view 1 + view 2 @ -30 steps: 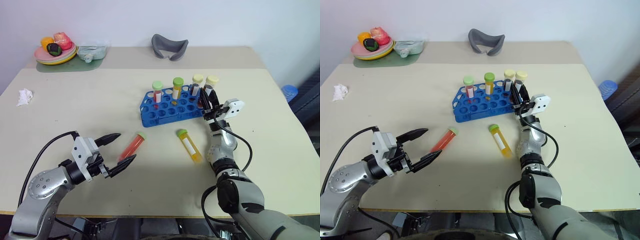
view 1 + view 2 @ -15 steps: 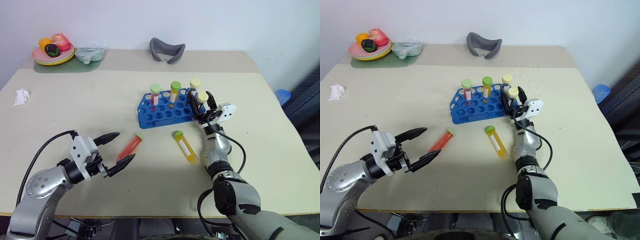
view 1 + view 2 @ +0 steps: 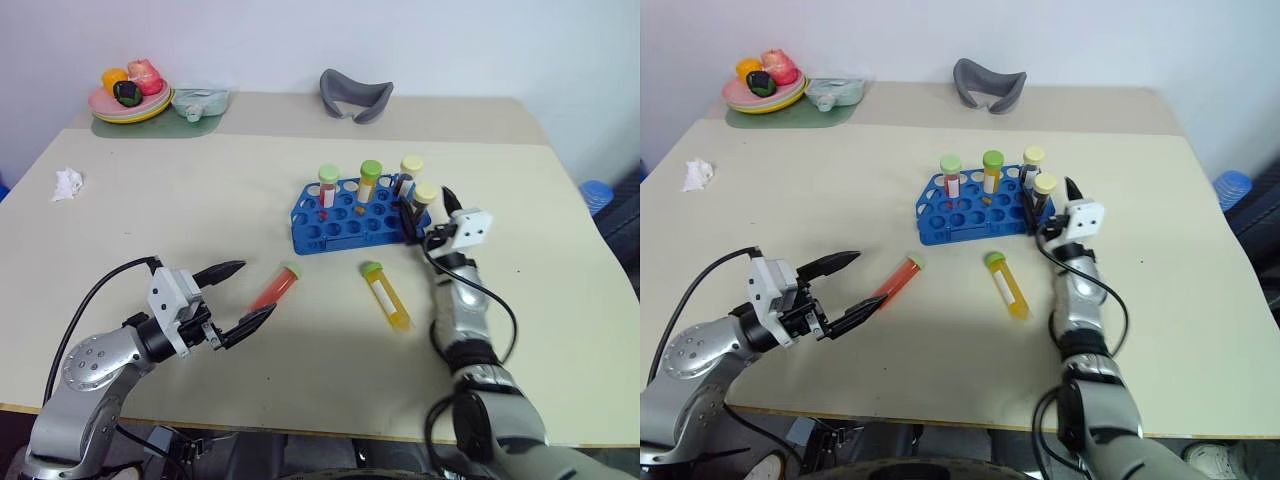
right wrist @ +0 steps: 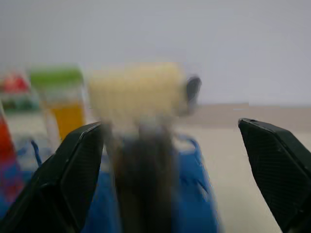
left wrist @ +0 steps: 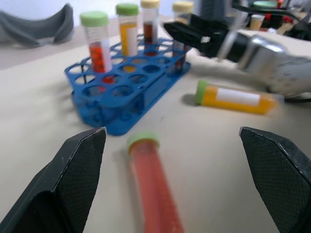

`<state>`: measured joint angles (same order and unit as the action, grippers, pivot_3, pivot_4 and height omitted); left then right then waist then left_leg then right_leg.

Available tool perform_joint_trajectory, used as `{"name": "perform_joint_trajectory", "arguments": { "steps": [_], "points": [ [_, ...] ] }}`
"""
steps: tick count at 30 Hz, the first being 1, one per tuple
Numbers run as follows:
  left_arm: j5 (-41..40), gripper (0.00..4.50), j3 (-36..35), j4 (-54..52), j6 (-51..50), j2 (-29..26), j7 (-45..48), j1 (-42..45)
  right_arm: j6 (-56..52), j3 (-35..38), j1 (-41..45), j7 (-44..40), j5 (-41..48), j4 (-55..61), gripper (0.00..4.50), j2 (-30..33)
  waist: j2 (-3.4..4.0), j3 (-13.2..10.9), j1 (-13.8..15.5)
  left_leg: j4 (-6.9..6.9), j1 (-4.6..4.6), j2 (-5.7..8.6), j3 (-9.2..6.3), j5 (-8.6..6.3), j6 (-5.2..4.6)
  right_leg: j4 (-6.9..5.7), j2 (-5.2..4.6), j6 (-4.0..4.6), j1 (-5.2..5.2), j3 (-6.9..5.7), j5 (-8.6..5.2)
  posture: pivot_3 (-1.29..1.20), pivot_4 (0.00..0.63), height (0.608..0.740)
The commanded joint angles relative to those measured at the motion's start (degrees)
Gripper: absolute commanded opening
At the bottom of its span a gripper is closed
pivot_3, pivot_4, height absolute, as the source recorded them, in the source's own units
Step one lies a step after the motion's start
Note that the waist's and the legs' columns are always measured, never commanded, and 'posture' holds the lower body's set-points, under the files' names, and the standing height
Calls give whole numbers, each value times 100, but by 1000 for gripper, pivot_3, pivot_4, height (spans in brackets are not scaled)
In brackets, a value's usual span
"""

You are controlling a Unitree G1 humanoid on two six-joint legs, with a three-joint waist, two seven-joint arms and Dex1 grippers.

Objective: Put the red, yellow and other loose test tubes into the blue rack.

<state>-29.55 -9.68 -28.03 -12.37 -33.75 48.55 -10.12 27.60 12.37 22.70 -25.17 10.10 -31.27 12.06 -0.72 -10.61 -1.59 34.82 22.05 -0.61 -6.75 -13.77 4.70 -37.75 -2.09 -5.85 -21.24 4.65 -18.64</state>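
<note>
Four capped tubes [image 3: 371, 184] stand in the rack [image 3: 350, 211]; red tube [image 3: 275, 287] and yellow tube [image 3: 386, 296] lie before it, both pincers [image 3: 237, 296] [image 3: 428, 209] released.

Two tubes [image 3: 385, 295] are lying on the table [image 3: 150, 215] in front of the rack [image 3: 355, 212], which is holding four upright tubes [image 3: 371, 180].
</note>
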Motion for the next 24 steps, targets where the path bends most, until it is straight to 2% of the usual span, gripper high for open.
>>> {"name": "perform_joint_trajectory", "arguments": {
  "steps": [1,4,7,11,15,20,22,24],
  "points": [
    [-272,4500,28,97,160,-57,413,171,-1479,-157,-730,19,79,1980,4431,425,12,-7,-12,3,26,-3,0,0,0,-13,2,-4,-29,-1,3,0,150,740],
    [-398,4500,47,312,138,-116,723,398,-2901,-271,-1359,-150,412,3520,4431,912,40,-24,-50,4,42,-9,-1,1,1,-33,9,-4,-56,-1,2,0,150,740],
    [-471,4500,111,500,97,-133,916,670,-4087,-327,-1714,-352,764,4545,4431,1398,42,-27,-113,12,38,-19,0,2,2,-36,23,0,-54,2,4,0,150,740],
    [-426,4500,311,797,96,-121,1149,1124,-6118,-72,-1810,-554,1815,5750,4431,2202,40,-30,-98,25,37,-26,0,2,1,-35,32,3,-49,4,5,0,150,740],
    [-437,4500,420,966,55,-159,1343,1369,-7884,289,-1404,-588,3138,6192,4431,2796,35,-32,-97,25,40,-26,-1,1,1,-31,33,2,-48,3,5,0,150,740],
    [-500,4500,462,1150,-6,-318,1726,1560,-9692,-6,-499,-340,3745,6168,4431,3447,35,-36,-94,23,42,-26,-2,1,-1,-31,34,3,-51,1,5,0,150,740],
    [-418,4500,482,1216,60,-412,1886,1595,-10181,-198,-119,-236,3832,6130,4431,3486,32,-38,-98,25,43,-26,0,1,-1,-31,34,3,-54,2,5,0,150,740],
    [-345,4500,514,1256,120,-489,2012,1617,-10933,-204,330,-25,4017,5950,4431,3240,32,-38,-96,22,45,-29,0,1,-1,-30,37,3,-55,2,5,0,150,740]
  ]
}}
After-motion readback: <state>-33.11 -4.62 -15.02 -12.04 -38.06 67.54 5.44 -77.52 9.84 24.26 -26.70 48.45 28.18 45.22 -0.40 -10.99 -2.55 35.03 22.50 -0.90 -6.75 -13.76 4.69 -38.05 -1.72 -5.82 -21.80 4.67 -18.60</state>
